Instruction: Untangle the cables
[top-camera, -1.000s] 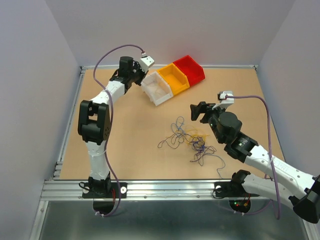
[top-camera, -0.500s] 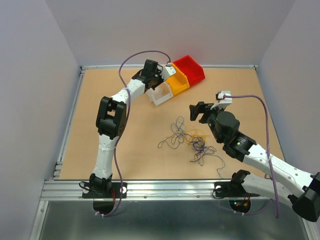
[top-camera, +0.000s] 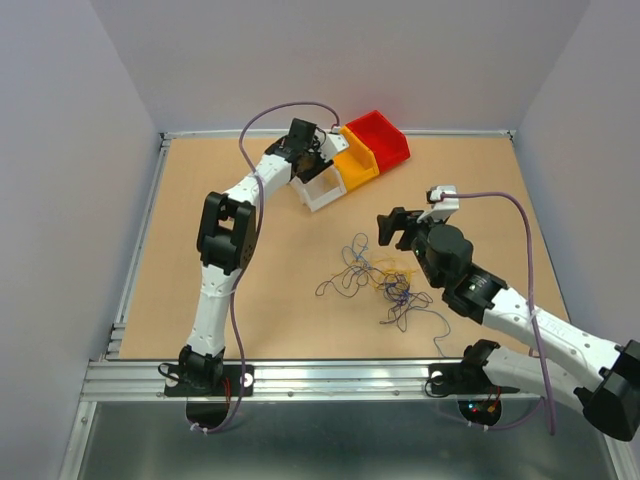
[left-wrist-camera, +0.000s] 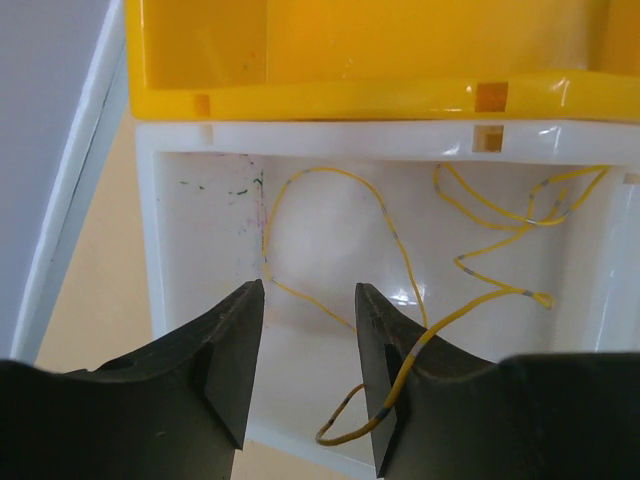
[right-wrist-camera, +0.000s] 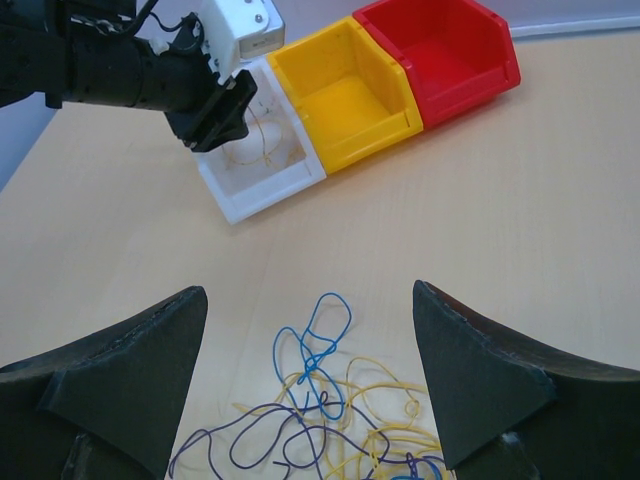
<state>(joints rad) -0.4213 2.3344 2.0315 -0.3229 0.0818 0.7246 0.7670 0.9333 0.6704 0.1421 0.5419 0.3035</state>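
Left hand (left-wrist-camera: 307, 300): we see it over the far part of the white bin (left-wrist-camera: 200, 250), at the far side of the desk (top-camera: 250, 250). Its two dark fingers stand apart with a clear gap, and a loop of yellow cable hangs between them.

Yellow cables (left-wrist-camera: 340, 172): we count a few thin curly strands lying loose on the white bin's floor. One strand crosses in front of the right-hand finger; we cannot tell whether it touches that finger.

Right hand (right-wrist-camera: 310, 300): we find it spread wide above the desk, near the middle, with nothing in it.

Cables (top-camera: 380, 280): we see the tangle lying flat on the desk, just on the near side of the right hand. Blue, yellow and dark purple strands loop over one another. A thin strand trails toward the near edge.

Bins: we see the white bin, a yellow bin (top-camera: 352, 165) and a red bin (top-camera: 380, 135) side by side in a slanted row, touching, well apart from the tangle. We see nothing inside the yellow and red ones.
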